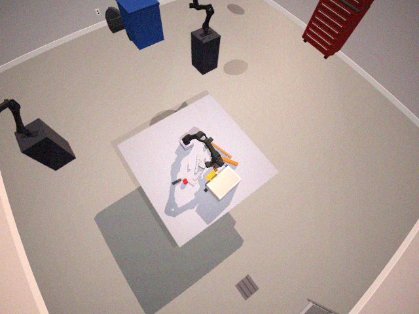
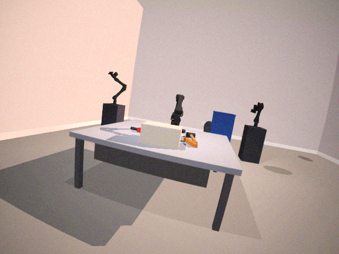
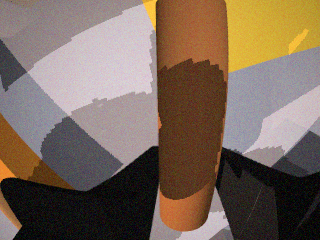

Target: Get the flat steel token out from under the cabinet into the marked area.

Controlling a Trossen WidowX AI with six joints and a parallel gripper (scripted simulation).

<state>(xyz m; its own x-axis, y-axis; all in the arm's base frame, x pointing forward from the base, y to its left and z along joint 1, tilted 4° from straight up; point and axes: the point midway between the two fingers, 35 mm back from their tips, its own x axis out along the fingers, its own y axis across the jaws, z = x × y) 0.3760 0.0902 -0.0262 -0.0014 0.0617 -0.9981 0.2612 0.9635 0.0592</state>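
The cream cabinet (image 1: 223, 182) (image 2: 160, 135) stands on the table. My gripper (image 1: 215, 166) (image 3: 189, 155) is shut on an orange-brown rod (image 3: 192, 110), just in front of the cabinet. The rod points away from the fingers toward the yellow patch in the wrist view. The yellow patch (image 1: 210, 174) (image 3: 275, 35), seemingly the marked area, lies on the table at the cabinet's front side. The steel token is not visible in any view, and the vent slots cannot be made out. The rod's far end is cut off in the wrist view.
An orange bar (image 1: 230, 161) (image 2: 190, 142) and a dark-headed tool with an orange handle (image 1: 221, 150) lie beside the arm. A red block (image 1: 184, 180) (image 2: 139, 129), a black bar (image 1: 176, 181) and several pale pieces lie across the table. A small black block (image 1: 205, 190) is beside the cabinet.
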